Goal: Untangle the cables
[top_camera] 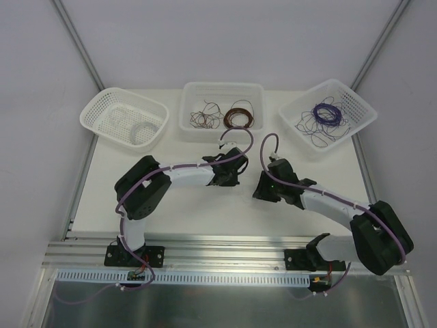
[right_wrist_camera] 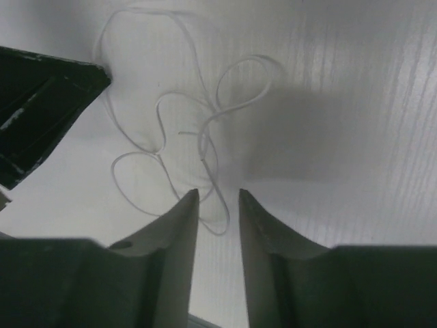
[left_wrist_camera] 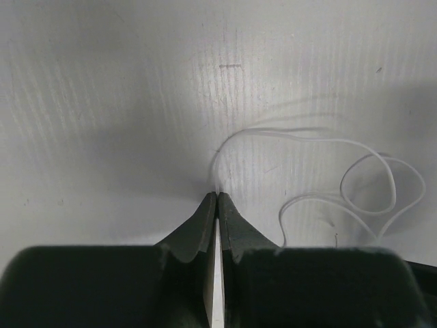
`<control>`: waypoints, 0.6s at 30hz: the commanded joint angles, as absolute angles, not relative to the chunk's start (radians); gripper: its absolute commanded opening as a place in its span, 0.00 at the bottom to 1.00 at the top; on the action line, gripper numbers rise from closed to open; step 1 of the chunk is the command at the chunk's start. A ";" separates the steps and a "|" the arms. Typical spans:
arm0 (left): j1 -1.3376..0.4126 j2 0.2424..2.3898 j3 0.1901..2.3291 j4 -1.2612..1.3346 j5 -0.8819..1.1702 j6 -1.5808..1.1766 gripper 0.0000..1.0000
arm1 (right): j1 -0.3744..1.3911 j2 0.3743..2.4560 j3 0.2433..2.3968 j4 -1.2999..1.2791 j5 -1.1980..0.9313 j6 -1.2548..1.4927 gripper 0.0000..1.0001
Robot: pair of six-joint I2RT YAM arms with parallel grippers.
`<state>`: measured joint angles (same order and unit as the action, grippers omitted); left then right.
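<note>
Left wrist: left gripper (left_wrist_camera: 217,195) clamped on white cable (left_wrist_camera: 293,134) | right wrist: right gripper (right_wrist_camera: 218,195) jaws apart, straddling one loop | cable sprawls on table (top_camera: 184,205) between both grippers

Evidently a robotics lab cell. White table (top_camera: 184,212) boxed in at its far side and flanks by plain white panels (top_camera: 218,41) on aluminium posts (top_camera: 74,41). Two arms (top_camera: 184,174) bolted to an aluminium rail (top_camera: 225,249) at the table's near edge, slotted cable duct (top_camera: 218,279) just outside that edge. Three plastic bins (top_camera: 222,87) along the table's far edge.
</note>
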<state>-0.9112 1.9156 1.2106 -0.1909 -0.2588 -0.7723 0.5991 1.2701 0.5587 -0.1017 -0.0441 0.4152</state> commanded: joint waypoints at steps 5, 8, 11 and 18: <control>-0.893 1.787 1.157 -0.233 -0.321 -0.744 0.00 | 0.586 1.278 0.560 -0.103 -0.006 0.437 0.05; -0.835 1.704 1.114 -0.239 -0.344 -0.715 0.00 | 0.560 1.206 0.551 -0.164 0.032 0.408 0.01; -0.760 1.585 1.068 -0.248 -0.356 -0.672 0.00 | 0.514 1.125 0.560 -0.240 0.052 0.364 0.01; -0.591 1.373 1.014 -0.278 -0.362 -0.594 0.00 | 0.462 0.963 0.638 -0.386 0.074 0.272 0.01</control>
<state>-0.6250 1.4693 1.0313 -0.2443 -0.3264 -0.6605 0.4736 1.0172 0.5690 -0.2871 0.0387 0.3340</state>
